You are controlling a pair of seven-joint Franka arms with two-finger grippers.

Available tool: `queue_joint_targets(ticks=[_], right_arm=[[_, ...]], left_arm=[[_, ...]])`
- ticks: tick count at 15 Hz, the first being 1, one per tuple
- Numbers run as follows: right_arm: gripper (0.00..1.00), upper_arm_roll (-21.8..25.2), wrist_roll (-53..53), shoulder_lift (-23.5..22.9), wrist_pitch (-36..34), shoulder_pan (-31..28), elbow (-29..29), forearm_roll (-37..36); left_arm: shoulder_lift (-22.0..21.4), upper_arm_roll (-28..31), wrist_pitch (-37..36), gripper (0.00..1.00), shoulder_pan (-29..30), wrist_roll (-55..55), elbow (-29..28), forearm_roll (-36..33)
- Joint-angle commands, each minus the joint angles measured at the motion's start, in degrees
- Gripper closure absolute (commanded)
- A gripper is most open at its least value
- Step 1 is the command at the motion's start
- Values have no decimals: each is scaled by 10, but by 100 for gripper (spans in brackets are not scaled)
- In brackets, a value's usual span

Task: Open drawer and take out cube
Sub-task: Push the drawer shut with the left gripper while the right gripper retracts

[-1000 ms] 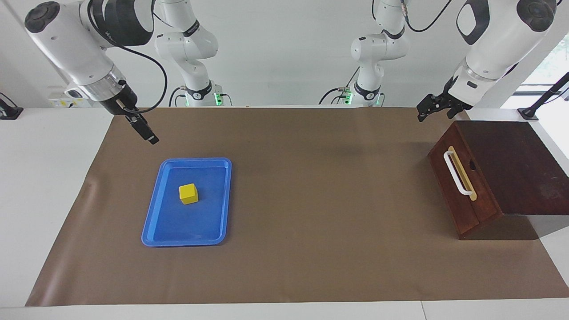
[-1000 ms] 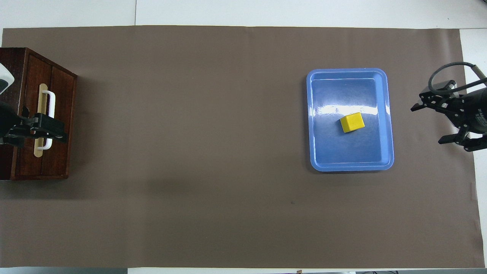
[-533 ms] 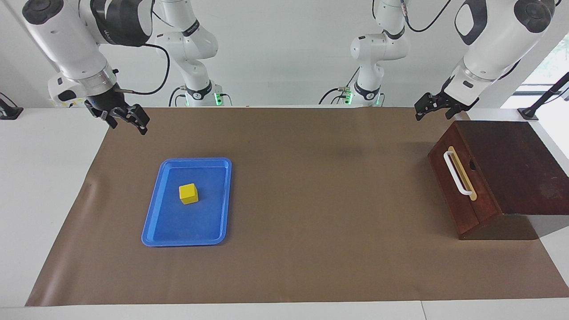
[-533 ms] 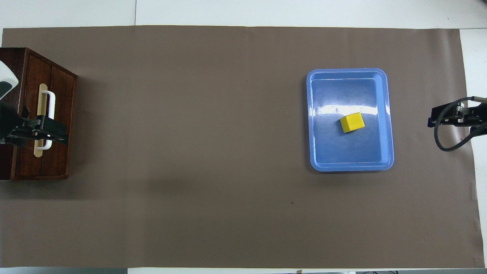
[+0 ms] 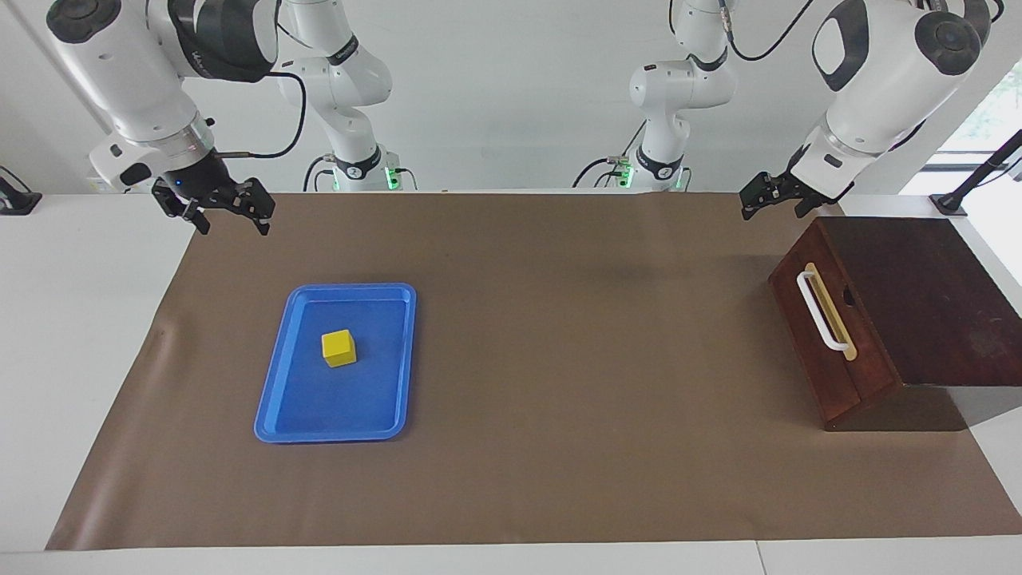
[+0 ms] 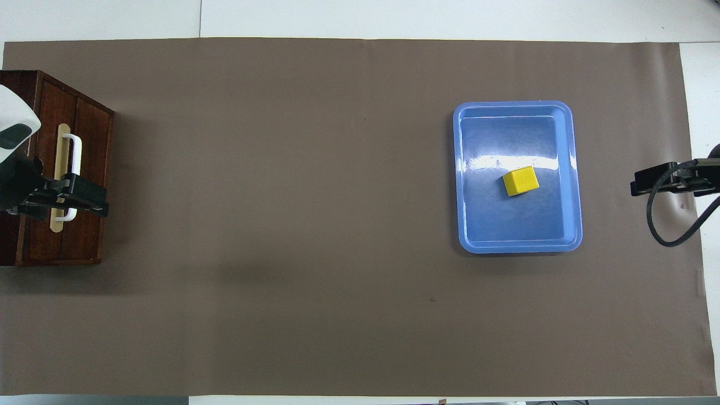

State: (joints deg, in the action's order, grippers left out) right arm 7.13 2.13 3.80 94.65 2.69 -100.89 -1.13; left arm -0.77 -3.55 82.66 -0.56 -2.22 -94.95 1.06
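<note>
The dark wooden drawer [image 5: 814, 351] is shut, at the left arm's end of the table, its white bar handle [image 5: 822, 313] facing the table's middle. A small yellow cube [image 5: 338, 348] lies in a blue tray [image 5: 351, 403] toward the right arm's end. My left gripper [image 5: 770, 209] hangs open in the air by the cabinet's handle side, touching nothing. In the overhead view the left gripper [image 6: 84, 198] covers part of the handle [image 6: 76, 163]. My right gripper [image 5: 231, 217] is open and empty, raised over the mat's edge at the right arm's end, well apart from the tray.
A brown mat [image 5: 559, 359] covers most of the white table. The cabinet's flat dark top [image 5: 926, 295] reaches out to the table's edge. A black cable [image 6: 669, 225] loops above the right gripper [image 6: 655, 184].
The right gripper has turned at the wrist and drawn back toward the mat's edge. The left gripper has drifted slightly toward the table's middle. Cube, tray and drawer have not moved.
</note>
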Motion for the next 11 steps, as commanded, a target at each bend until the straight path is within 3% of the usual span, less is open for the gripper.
queue_joint_targets(ticks=[1, 11], right_arm=[[0, -3, 10, 9, 6, -1, -10, -3], [0, -18, -14, 7, 1, -1, -4, 0]], left_arm=[[-3, 7, -2, 0, -9, 5, -5, 2], [-3, 11, -3, 0, -8, 4, -5, 2]])
